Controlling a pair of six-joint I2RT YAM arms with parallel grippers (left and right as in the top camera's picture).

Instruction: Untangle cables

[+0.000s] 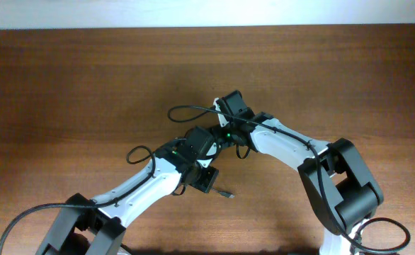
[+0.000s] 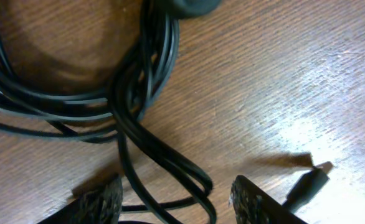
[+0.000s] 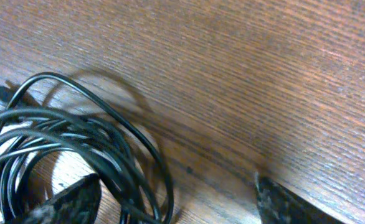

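My left tool (image 2: 173,208) stands about half open, low over the desk (image 2: 276,74). Several strands of the cables (image 2: 157,62) run between its fingers (image 2: 98,202), and none is pinched. A black plug (image 2: 310,180) lies on the wood just beyond the other finger. My right tool (image 3: 176,208) is spread wide and holds nothing. The coiled bundle sits by one of its fingers, partly in the gap. From overhead, one loop pokes out past both arms.

No readable text, label or number anywhere — none in any view.
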